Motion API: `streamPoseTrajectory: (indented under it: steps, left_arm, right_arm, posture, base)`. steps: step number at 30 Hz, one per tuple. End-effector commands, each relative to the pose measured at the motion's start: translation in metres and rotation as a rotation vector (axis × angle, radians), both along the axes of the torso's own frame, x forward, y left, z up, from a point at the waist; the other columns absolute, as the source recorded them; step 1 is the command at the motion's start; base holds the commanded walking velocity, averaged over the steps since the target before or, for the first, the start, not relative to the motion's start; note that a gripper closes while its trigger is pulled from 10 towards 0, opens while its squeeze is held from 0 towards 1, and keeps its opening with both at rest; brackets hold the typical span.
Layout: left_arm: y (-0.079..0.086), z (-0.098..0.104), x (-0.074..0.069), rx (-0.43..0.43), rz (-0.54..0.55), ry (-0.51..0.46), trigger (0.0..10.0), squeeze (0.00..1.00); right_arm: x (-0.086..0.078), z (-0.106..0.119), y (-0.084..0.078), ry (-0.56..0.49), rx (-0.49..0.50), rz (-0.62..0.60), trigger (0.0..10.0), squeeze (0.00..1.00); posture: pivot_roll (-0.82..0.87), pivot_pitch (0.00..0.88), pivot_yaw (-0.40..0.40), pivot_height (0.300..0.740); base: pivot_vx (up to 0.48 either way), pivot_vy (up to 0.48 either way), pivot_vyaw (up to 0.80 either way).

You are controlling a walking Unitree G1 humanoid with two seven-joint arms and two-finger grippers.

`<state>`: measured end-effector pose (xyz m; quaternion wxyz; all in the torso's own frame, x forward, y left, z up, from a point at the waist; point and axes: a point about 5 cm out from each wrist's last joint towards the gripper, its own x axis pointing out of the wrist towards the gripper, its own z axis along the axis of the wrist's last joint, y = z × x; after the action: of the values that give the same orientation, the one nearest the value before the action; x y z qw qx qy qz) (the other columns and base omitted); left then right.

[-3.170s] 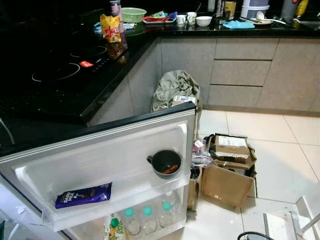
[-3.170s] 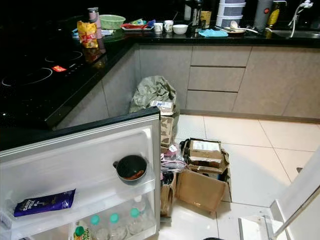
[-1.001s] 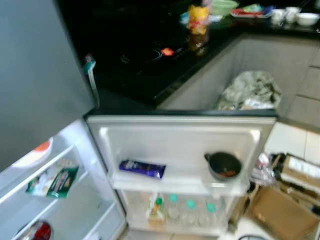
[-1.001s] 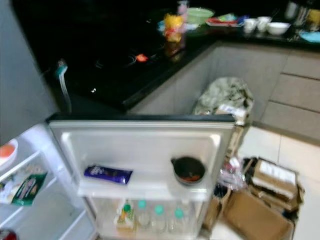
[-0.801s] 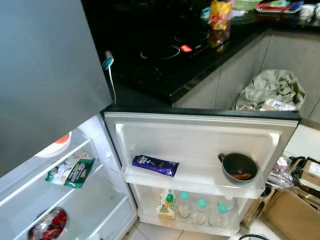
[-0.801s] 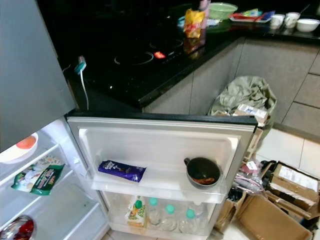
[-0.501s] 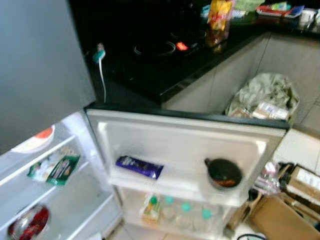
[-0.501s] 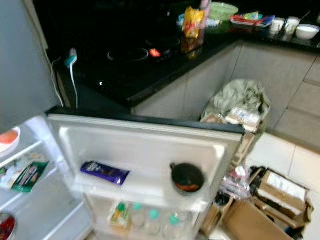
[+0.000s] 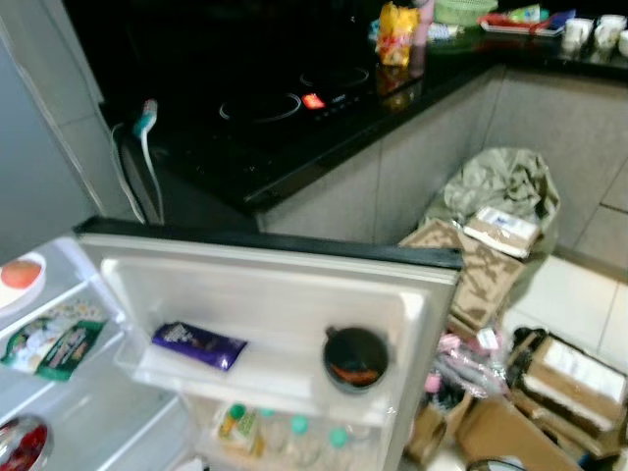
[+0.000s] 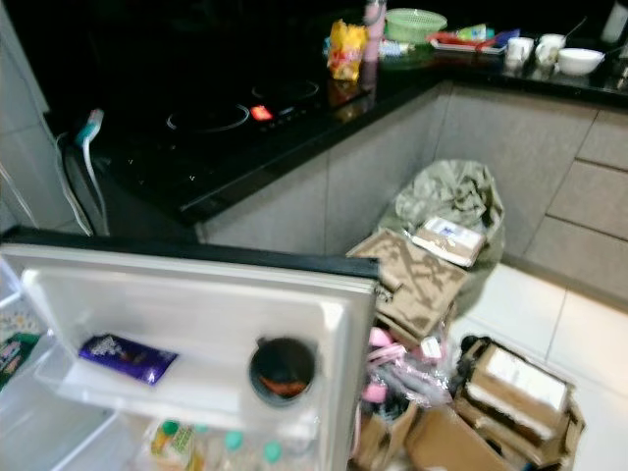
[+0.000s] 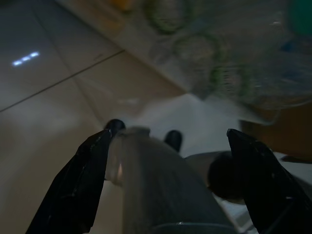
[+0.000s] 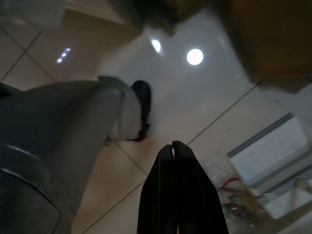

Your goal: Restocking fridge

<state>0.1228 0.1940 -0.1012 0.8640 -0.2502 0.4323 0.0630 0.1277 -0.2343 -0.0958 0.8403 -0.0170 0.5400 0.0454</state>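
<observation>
1 chocolate bar (image 9: 198,345), 1 black pot (image 9: 355,359), 3 green-capped bottles (image 9: 299,439), 1 juice carton (image 9: 233,429).

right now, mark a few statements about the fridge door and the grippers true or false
1. A purple chocolate bar lies on the fridge door shelf. True.
2. The small black pot sits on the black stovetop. False: it sits on the door shelf, to the bar's right.
3. The right gripper has its fingers pressed together. True.
4. The left gripper is clamped on a bottle. False: its fingers are spread wide, holding nothing.
5. The yellow snack bag stands on the counter. True.
</observation>
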Motion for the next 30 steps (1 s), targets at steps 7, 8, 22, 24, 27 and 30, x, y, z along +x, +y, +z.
streamPoseTrajectory:
  steps: [7, 8, 22, 24, 27, 30]
  left_arm:
    - [0.0019, -0.0008, -0.0025, 0.01, -0.002, 0.015, 10.0, 0.0]
    - [0.0025, -0.0006, -0.0014, 0.015, 0.004, 0.015, 10.0, 0.0]
    - [0.0025, -0.0024, -0.0046, 0.023, 0.005, 0.051, 10.0, 0.0]
    - [0.0023, -0.0027, -0.0053, 0.022, 0.004, 0.053, 10.0, 0.0]
    - [0.0017, -0.0031, -0.0063, 0.019, 0.002, 0.058, 10.0, 0.0]
    - [0.0011, -0.0034, -0.0069, 0.017, -0.001, 0.063, 10.0, 0.0]
  right_arm:
    - [-0.0004, -0.0002, 0.0036, -0.007, 0.032, 0.022, 10.0, 0.0]
    - [-0.0007, -0.0002, 0.0041, -0.008, 0.043, 0.028, 10.0, 0.0]
    - [0.0016, 0.0009, 0.0061, -0.018, 0.085, 0.035, 10.0, 0.0]
    - [0.002, 0.0011, 0.0062, -0.02, 0.088, 0.036, 10.0, 0.0]
    - [0.002, 0.0012, 0.006, -0.02, 0.091, 0.036, 10.0, 0.0]
    - [0.0013, 0.001, 0.0058, -0.018, 0.093, 0.034, 10.0, 0.0]
  posture:
    - [-0.09, 0.0, 0.023, 0.74]
    - [-0.09, 0.0, 0.023, 0.74]
    - [-0.09, 0.0, 0.02, 0.74]
    - [-0.09, 0.0, 0.02, 0.74]
    - [-0.09, 0.0, 0.02, 0.74]
    - [-0.09, 0.0, 0.02, 0.74]
  base:
    - [0.0, -0.354, 0.11]
    - [0.0, 0.0, 0.8]
    - [0.0, 0.0, 0.8]
    - [0.0, 0.0, 0.8]
    - [0.0, 0.0, 0.8]
    - [0.0, 0.0, 0.8]
